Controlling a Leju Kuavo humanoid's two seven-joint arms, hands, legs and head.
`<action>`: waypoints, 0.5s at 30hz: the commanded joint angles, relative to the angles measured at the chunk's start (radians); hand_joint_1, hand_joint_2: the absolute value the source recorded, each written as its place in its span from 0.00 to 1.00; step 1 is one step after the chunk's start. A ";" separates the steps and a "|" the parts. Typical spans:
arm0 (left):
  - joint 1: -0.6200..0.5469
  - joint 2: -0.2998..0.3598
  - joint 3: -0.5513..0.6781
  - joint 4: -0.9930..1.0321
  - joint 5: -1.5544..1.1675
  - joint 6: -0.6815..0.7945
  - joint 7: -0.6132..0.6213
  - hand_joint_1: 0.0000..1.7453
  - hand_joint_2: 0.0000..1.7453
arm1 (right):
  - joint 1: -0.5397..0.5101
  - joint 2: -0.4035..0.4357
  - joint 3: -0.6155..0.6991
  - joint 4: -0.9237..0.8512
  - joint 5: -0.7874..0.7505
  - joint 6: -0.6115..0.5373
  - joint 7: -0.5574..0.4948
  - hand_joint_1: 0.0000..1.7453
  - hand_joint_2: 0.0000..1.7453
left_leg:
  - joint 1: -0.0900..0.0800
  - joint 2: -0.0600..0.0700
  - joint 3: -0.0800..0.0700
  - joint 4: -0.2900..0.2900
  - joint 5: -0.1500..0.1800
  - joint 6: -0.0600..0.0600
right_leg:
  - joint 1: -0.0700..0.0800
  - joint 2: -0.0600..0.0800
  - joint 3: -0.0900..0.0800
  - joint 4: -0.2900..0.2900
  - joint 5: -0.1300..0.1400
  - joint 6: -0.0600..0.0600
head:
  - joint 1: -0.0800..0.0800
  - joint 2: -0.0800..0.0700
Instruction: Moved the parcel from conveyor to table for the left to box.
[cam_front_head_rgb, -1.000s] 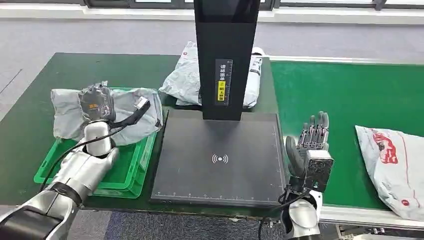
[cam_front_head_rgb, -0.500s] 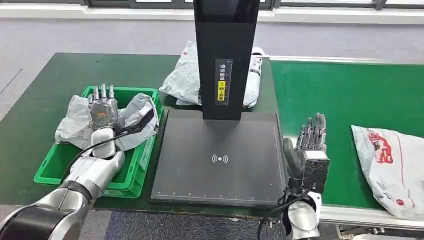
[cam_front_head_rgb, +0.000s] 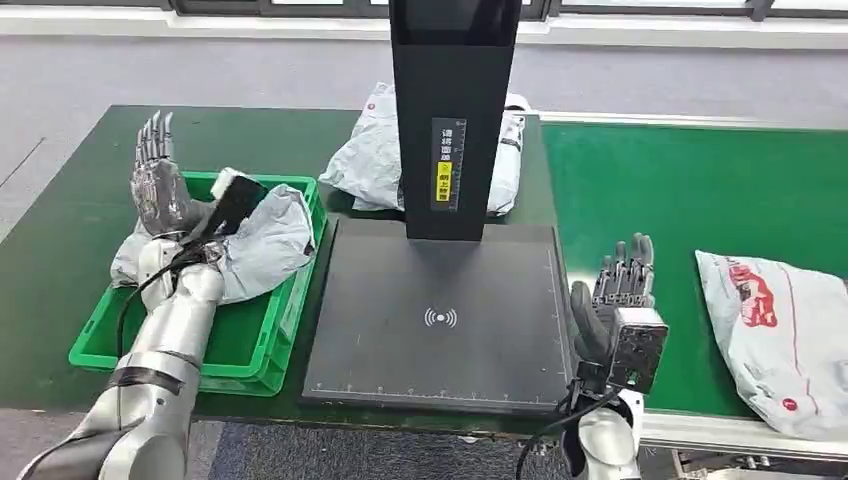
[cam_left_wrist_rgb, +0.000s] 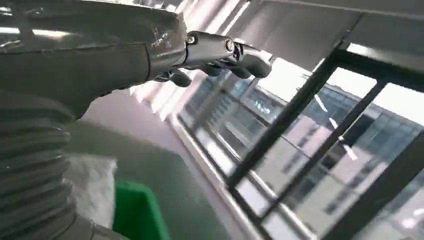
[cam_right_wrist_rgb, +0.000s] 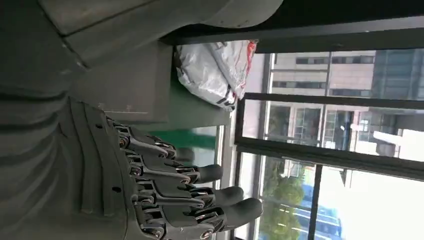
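Head view, boxing cycle between parcels. At the left of the frame, the left robot hand (cam_front_head_rgb: 157, 180) is raised above the far left corner of the green crate (cam_front_head_rgb: 270, 340), fingers straight and spread, holding nothing; the left wrist view likewise shows its fingers (cam_left_wrist_rgb: 235, 50) extended against the windows. Beneath and to the right of that hand, a grey plastic mailer (cam_front_head_rgb: 262, 240) lies crumpled in the crate, draped over its upper rim, apart from the fingers. At the lower right of centre, the right robot hand (cam_front_head_rgb: 618, 300) stands upright with fingers apart and empty, at the seam between the black scanning plate (cam_front_head_rgb: 440, 320) and the green conveyor (cam_front_head_rgb: 690, 200); the right wrist view confirms loosely extended fingers (cam_right_wrist_rgb: 200, 200) holding nothing. The next parcel (cam_front_head_rgb: 785, 335), a grey mailer with red print, lies flat on the conveyor at the right edge of the frame, near the right robot hand but not touching it. A further mailer (cam_front_head_rgb: 375, 155) rests on the table (cam_front_head_rgb: 60, 250) behind the black scanner column (cam_front_head_rgb: 452, 110) at upper centre. Judged from this layout, one parcel appears to be already deposited, and the step still to come is the pickup of the next. That move calls for the right robot hand to reach rightward over the belt, close on the near edge of the slack mailer, and carry it leftward onto the plate within reach of the left robot hand.
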 joint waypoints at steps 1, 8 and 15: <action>-0.060 -0.104 0.083 0.102 0.232 -0.010 -0.111 0.00 1.00 | -0.089 -0.051 -0.024 0.181 -0.043 0.009 -0.025 0.00 1.00 | 0.001 -0.001 0.001 -0.001 0.000 0.002 | 0.002 -0.002 0.003 -0.002 0.000 -0.002 | 0.000 0.000; 0.007 -0.139 -0.066 0.071 0.370 0.019 -0.195 0.00 1.00 | -0.106 -0.075 0.016 0.250 -0.059 0.006 -0.048 0.00 1.00 | 0.000 -0.001 0.002 -0.001 0.000 0.003 | 0.001 -0.003 0.003 -0.002 0.000 -0.002 | 0.000 0.000; 0.278 -0.265 -0.072 -0.384 0.138 0.019 -0.195 0.00 1.00 | -0.183 -0.056 0.124 0.366 -0.066 -0.020 -0.084 0.00 1.00 | 0.000 0.004 0.003 -0.001 -0.003 0.003 | 0.000 0.003 0.004 -0.002 0.000 -0.002 | 0.000 0.000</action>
